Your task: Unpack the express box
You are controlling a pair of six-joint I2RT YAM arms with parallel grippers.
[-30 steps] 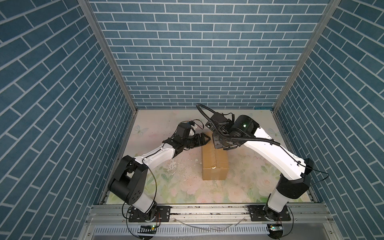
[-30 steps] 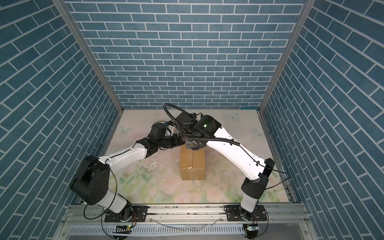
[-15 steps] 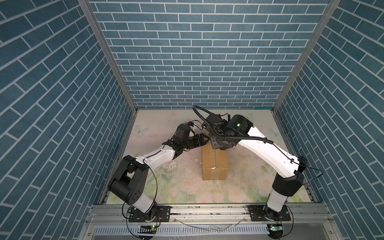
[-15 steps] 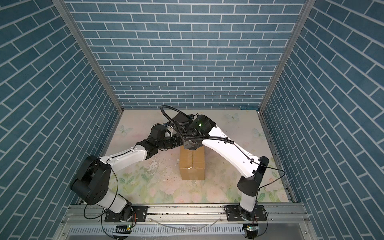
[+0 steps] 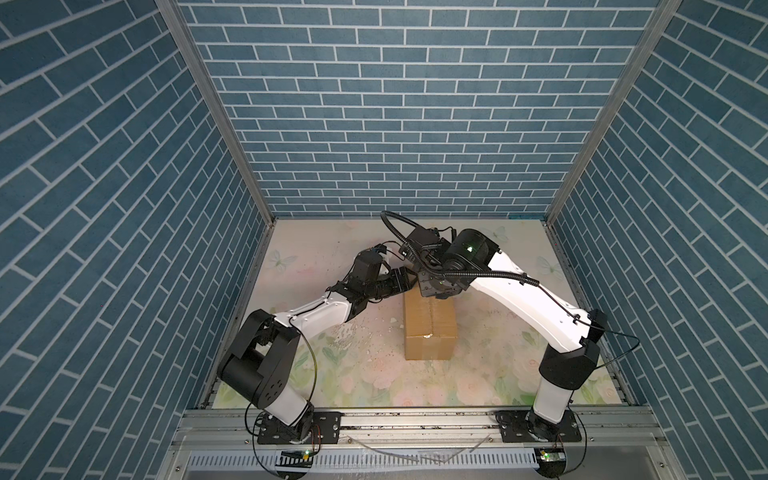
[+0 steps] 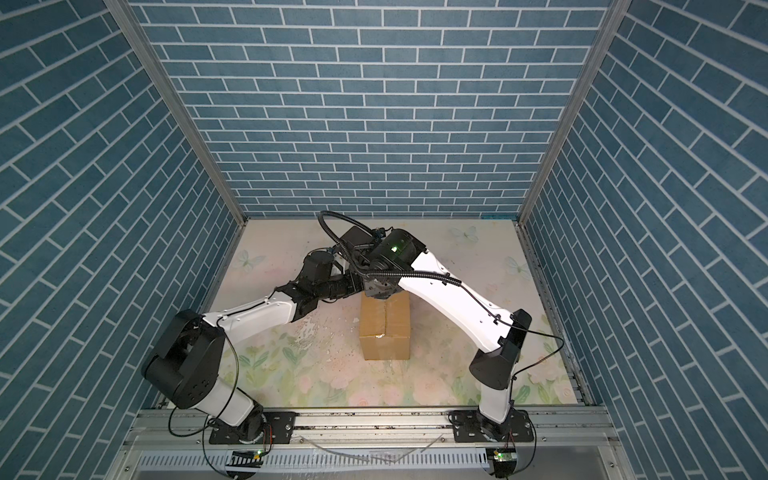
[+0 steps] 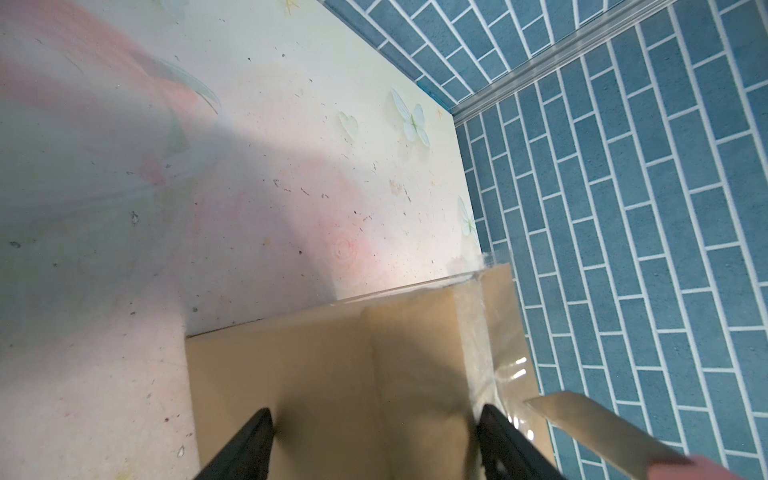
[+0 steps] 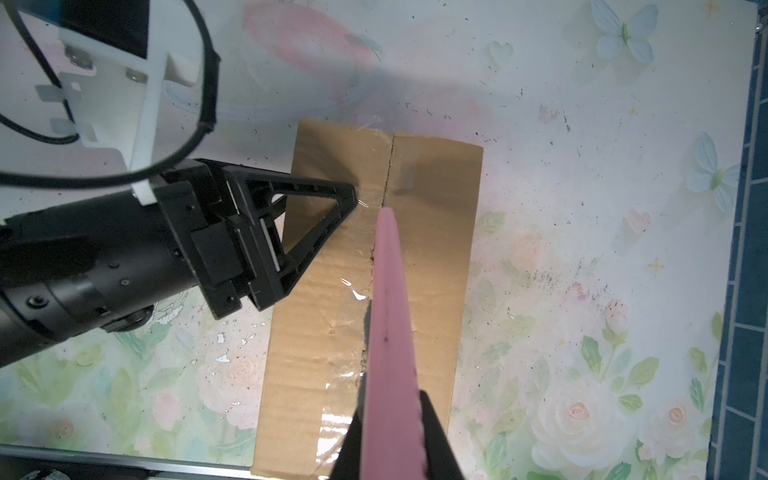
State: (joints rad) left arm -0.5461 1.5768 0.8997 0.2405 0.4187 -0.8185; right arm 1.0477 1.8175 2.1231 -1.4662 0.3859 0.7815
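Find the express box near the middle of the floral tabletop, seen in both top views lying flat, lengthwise from front to back, with top flaps down. Along the lengthwise seam, note a dark, ragged line under strips of glossy clear tape. From above, see only the two wrists crowded over the far end of the box, hiding the fingers.

Turn to the right wrist view for the right gripper: fingers pressed together on the pink knife, with the blade laid along the seam and the tip at the seam partway toward the far end. Cannot tell whether touching the cardboard or just above it.

Just left of the seam, find the left gripper reaching in from the side, with one fingertip over the left flap. In the left wrist view, see its fingers spread wide apart, clamped on nothing, with brown cardboard filling the gap behind them and one finger beside the taped seam. Cannot tell whether either touches the box.

Left of the box, note white flakes scattered on the tabletop. Around three sides, note blue brick-patterned walls
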